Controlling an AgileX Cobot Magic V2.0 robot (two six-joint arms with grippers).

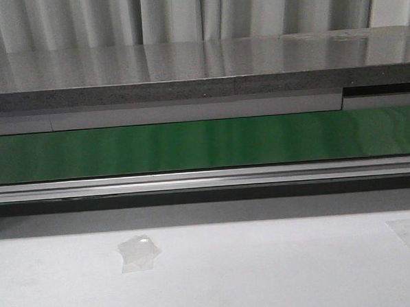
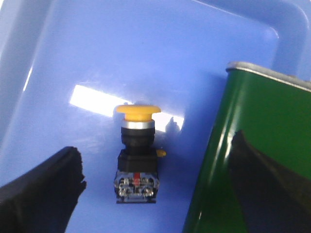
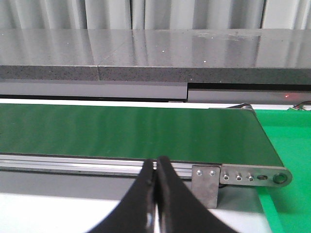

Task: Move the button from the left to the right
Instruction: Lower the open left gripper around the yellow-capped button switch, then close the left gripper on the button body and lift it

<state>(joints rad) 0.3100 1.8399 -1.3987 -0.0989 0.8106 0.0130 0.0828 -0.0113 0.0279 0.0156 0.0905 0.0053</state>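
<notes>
A yellow-capped push-button lies on its side on the floor of a blue plastic tray, its round cap toward the tray's far wall and the terminal end of its black body, marked with a small red patch, toward the camera, as seen from the left wrist. One black finger of the left gripper shows beside the button without touching it; the opposite finger appears only as a dark shape over the glossy green conveyor belt whose metal-edged end reaches over the tray, so the fingers stand wide apart and hold nothing. From the right wrist, the right gripper hangs before the belt's aluminium side rail, its two black fingers pressed together with nothing between them. The front view shows the belt running across the frame behind a white tabletop, with a grey stone-look counter and pale curtains beyond; neither arm nor the button appears there.
</notes>
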